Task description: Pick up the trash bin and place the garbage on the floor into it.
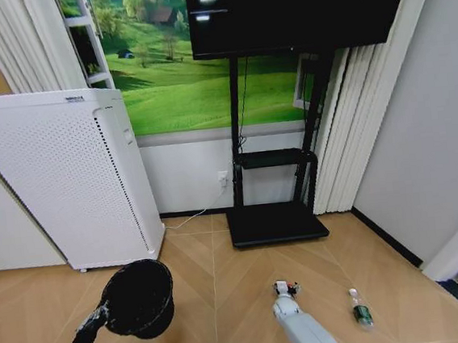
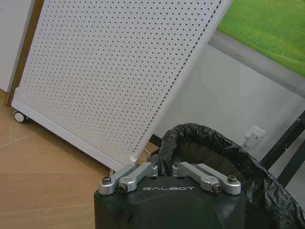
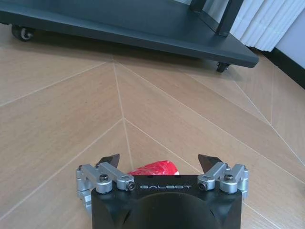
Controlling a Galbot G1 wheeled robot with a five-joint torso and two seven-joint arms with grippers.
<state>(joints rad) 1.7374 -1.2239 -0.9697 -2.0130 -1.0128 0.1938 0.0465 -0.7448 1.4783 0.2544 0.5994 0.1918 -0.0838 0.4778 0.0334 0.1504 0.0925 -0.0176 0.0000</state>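
Trash bin (image 1: pixel 140 298) rim clamped in left pincer (image 2: pixel 164 168); right pincer (image 3: pixel 163 162) wide open over red packet (image 3: pixel 153 168).

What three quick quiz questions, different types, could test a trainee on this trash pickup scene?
1. True or false: the left gripper grips the trash bin by its rim.
2. What lies between the right gripper's open fingers? A) red packet B) bottle C) nothing
3. Fill in: the little bottle lies on the ____.

Key: 1 true; 2 A, the red packet; 3 floor.
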